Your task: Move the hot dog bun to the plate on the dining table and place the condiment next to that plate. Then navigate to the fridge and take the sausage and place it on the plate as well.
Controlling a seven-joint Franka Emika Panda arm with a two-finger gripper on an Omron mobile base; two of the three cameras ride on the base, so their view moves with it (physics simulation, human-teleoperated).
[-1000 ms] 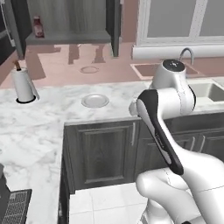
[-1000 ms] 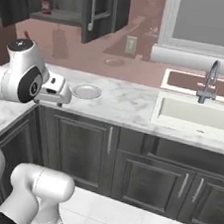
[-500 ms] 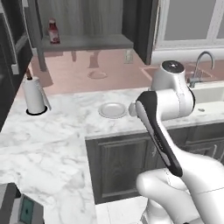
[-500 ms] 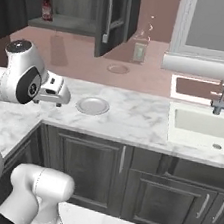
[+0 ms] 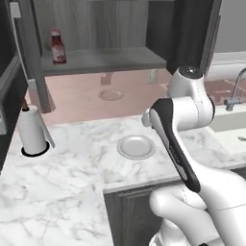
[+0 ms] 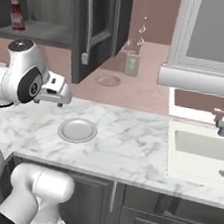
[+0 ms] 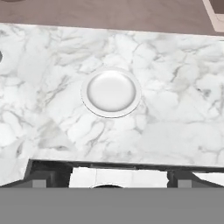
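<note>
The hand (image 6: 60,99) is wide open and holds nothing, high above the bench (image 5: 72,187), and the empty plate (image 7: 111,92) lies just ahead of it and below.

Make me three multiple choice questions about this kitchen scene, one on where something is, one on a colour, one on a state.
1. Where is the round white plate?
A. in the sink
B. on the white marble counter
C. on the shelf

2. What colour is the condiment bottle on the grey shelf?
A. red
B. green
C. blue

3. What is on the plate?
A. a bun
B. a sausage
C. nothing

Answers: 1 B, the plate rests on the marble in front of the arm. 2 A, the bottle is red with a pale label. 3 C, the hand view shows its bare white middle.
</note>
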